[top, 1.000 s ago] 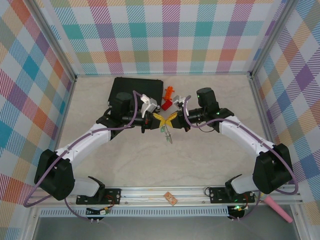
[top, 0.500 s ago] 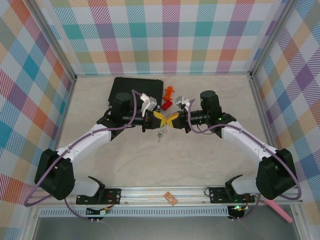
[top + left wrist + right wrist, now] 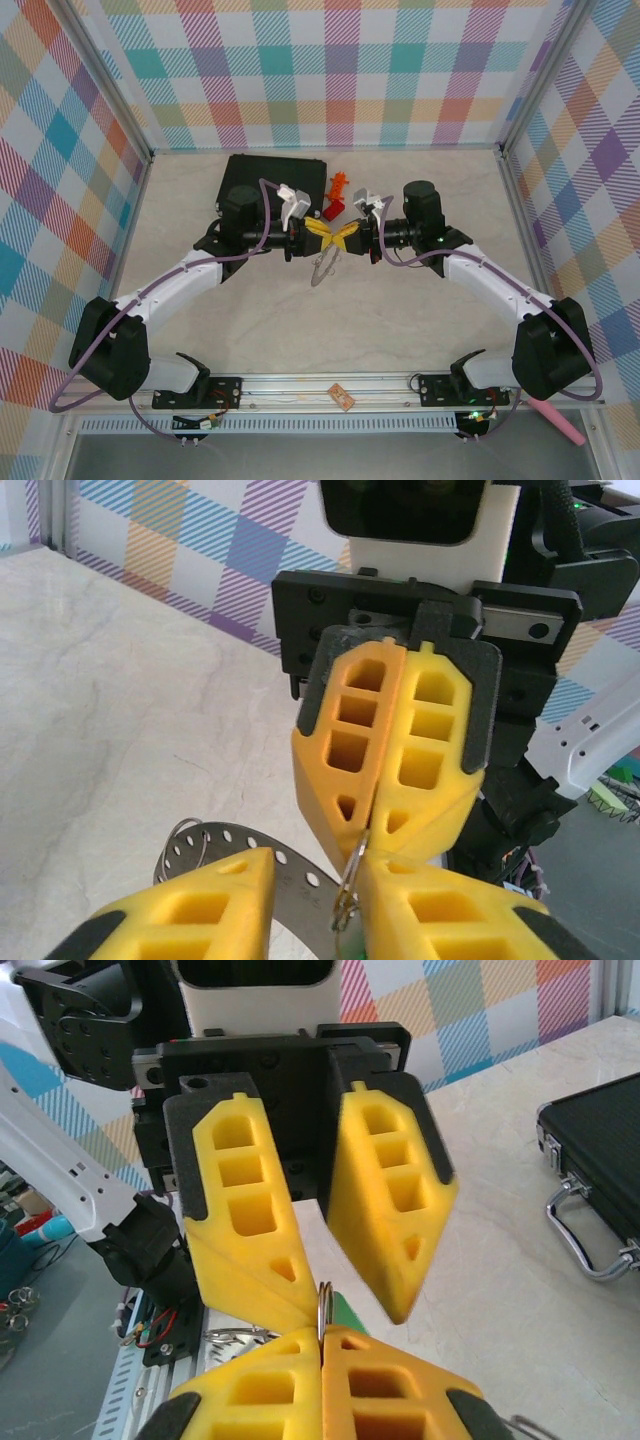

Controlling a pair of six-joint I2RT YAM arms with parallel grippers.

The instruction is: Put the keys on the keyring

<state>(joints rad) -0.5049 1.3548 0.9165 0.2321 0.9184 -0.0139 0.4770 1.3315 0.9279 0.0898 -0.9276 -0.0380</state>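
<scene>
Left gripper (image 3: 315, 880) fingers have just spread apart. Right gripper (image 3: 322, 1342) fingers pinch a thin wire loop (image 3: 346, 880), keyring (image 3: 322, 268) dangling at 6 o'clock. Right alone now carries it.

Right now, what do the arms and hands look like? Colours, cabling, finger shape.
Left arm and right arm: white link shells, black joints and bases, a purple cable running along each. Left hand and right hand: yellow wedge-shaped fingers with rectangular cut-out pockets, black backing, on black mounts under a white camera housing.
</scene>
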